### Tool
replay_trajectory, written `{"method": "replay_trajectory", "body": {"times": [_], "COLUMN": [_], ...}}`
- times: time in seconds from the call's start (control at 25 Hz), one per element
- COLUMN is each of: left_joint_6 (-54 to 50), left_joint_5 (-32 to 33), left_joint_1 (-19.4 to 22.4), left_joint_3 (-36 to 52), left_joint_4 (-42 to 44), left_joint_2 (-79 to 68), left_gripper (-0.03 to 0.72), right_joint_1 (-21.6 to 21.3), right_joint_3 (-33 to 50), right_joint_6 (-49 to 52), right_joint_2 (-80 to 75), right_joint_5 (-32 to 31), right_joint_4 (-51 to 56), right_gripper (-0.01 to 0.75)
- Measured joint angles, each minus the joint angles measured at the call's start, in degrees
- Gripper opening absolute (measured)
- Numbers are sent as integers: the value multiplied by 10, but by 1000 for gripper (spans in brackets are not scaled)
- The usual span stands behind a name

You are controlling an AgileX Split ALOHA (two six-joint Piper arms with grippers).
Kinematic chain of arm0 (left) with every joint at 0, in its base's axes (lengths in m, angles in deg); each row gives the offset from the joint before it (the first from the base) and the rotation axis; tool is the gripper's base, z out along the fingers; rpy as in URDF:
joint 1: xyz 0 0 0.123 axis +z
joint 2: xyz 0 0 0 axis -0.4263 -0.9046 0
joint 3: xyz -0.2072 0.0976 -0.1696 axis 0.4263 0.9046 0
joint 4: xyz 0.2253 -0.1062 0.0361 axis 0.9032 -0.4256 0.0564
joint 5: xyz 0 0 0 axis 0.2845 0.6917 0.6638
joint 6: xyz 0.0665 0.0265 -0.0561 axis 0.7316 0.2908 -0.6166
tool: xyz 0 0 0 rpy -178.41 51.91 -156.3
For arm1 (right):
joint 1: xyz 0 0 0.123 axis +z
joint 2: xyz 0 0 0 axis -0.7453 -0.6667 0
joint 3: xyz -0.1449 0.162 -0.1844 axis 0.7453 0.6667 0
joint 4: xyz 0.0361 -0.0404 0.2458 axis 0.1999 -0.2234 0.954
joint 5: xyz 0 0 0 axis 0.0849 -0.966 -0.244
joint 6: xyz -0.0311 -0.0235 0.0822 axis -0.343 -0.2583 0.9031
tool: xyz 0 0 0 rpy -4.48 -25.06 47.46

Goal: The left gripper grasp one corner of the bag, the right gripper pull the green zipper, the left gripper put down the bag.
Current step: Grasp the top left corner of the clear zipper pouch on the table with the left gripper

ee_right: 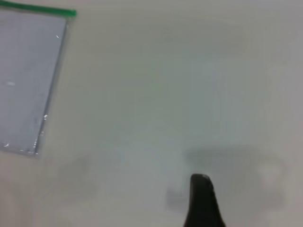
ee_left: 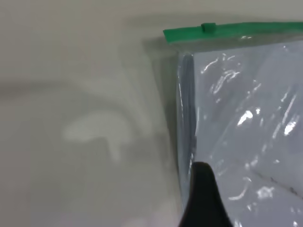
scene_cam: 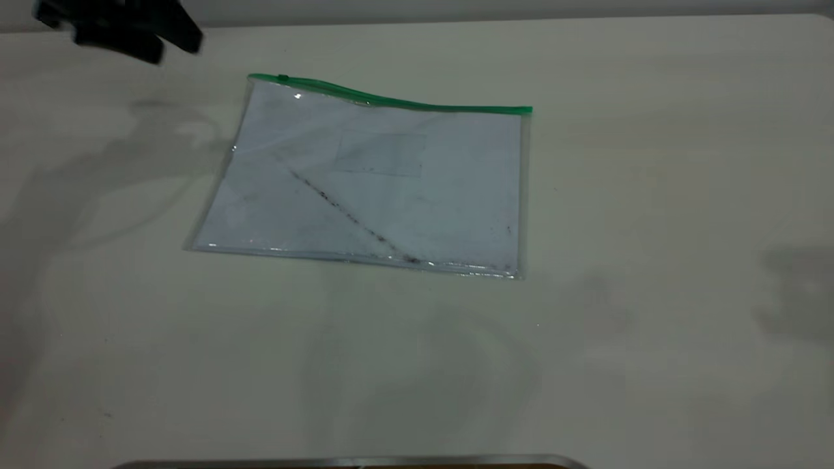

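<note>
- bag (scene_cam: 384,189) lay flat on the pale desk (scene_cam: 651,293), a white sheet showing through the clear plastic, with a dark diagonal smudge line (scene_cam: 352,218) and a small clear card pocket (scene_cam: 380,153) on its face.
- green zipper (scene_cam: 404,101) ran along the far long edge of the bag; its slider tab (scene_cam: 283,79) sat close to the end nearest the left arm.
- corner (scene_cam: 253,79) bearing that end of the green strip rested on the desk, untouched by either hand.
- left hand (scene_cam: 124,29) hung above the desk at the far left in the exterior view, apart from the bag; its fingers were apart.
- in the left wrist view, one dark fingertip (ee_left: 202,198) appeared over the short edge of the bag (ee_left: 241,123), with the green zipper (ee_left: 236,32) and slider tab (ee_left: 208,27) farther off.
- right hand was outside the exterior view; the right wrist view showed only one fingertip (ee_right: 202,201) over bare desk (ee_right: 189,85), well apart from the bag (ee_right: 28,80), and the hand was open.
</note>
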Motion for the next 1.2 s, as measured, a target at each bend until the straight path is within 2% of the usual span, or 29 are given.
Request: {"method": "replay_trajectory", "body": {"times": [0.68,0.92,1.2], "left_joint_6": [31,36,82], "left_joint_5": [62,73,91], "left_joint_1": [0,0,0], "left_joint_3": [-195,-230,-238], "left_joint_4": [-26,-41,-116], "left_joint_2": [-187,-228,-251], "left_gripper": [578,578,578], "right_joint_1": [0,0,0], "right_joint_3": [-4,-4,-4], "right_joint_6": [-1,-1,-1], "right_joint_2": [-53,-53,-53], "right_joint_5": [19,20,23], "right_joint_4": [1,1,3], "right_gripper": [564,564,564]}}
